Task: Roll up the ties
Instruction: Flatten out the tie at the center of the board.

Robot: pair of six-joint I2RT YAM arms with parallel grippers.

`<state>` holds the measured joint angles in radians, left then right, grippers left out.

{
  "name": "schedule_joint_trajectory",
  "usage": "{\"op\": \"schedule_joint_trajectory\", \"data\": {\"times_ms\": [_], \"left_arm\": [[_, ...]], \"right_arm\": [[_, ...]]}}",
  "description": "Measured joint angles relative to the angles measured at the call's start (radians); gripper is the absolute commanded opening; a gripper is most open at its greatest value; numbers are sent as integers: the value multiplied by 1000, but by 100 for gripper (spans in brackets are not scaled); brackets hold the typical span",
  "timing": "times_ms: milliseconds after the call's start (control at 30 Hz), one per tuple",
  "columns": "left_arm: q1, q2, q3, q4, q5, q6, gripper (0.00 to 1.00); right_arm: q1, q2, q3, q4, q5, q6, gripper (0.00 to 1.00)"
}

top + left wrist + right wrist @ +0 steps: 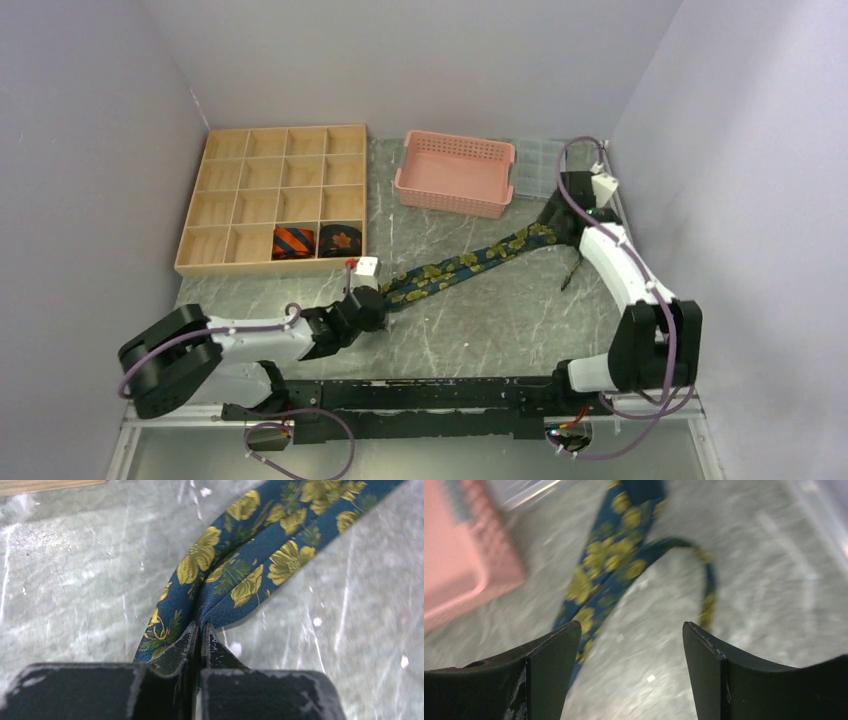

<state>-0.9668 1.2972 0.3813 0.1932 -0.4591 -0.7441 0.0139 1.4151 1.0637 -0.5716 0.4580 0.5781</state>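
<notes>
Floral tie (pixel 470 262) observed pinched at its folded end by the left end effector (pixel 201 627). The fingers were closed together, with the blue fabric clamped between the tips. From the pinch, the tie ran doubled, its two layers lying side by side. Yellow-green blossoms faced up on both.

The left end effector sat low over the grey marbled surface (pixel 500 320), just in front of the near right corner of the wooden tray (pixel 285 128). From there the tie stretched diagonally, away and to the right, as far as the right end effector (pixel 631 627).

The right end effector's fingers stood well apart and held nothing, poised above the tie's far end. Its wrist view was blurred. In that view the narrow tail curved off in an arc to the right. That end effector was not touching the fabric.

The pink basket (pixel 450 198) stood on the surface just beyond the tie's middle stretch.

In the tray's nearest row, the striped tie (pixel 293 242) lay rolled in the third compartment from the left. The leaf-motif tie (pixel 341 240) lay rolled in the rightmost compartment beside it.
</notes>
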Motion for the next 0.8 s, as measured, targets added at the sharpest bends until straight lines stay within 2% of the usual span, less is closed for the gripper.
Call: {"op": "schedule_joint_trajectory", "data": {"times_ms": [100,200,367,467,800], "left_arm": [[-68,-105,4,-116,-22,26,34],[-118,-212,31,-246,-60,37,47],[-137,-350,87,-435,-154,41,54],[-136,-361,113,-525,-203,39,55],[-137,-110,150,-596,-247,7,54]], "right_arm": [[107,-102,-122,107,-106,48,81],[166,-156,-215,155,-164,71,80],[296,-161,-287,233,-208,79,79],[364,-137,-312,315,-244,82,78],[547,88,-303,454,-306,80,77]]}}
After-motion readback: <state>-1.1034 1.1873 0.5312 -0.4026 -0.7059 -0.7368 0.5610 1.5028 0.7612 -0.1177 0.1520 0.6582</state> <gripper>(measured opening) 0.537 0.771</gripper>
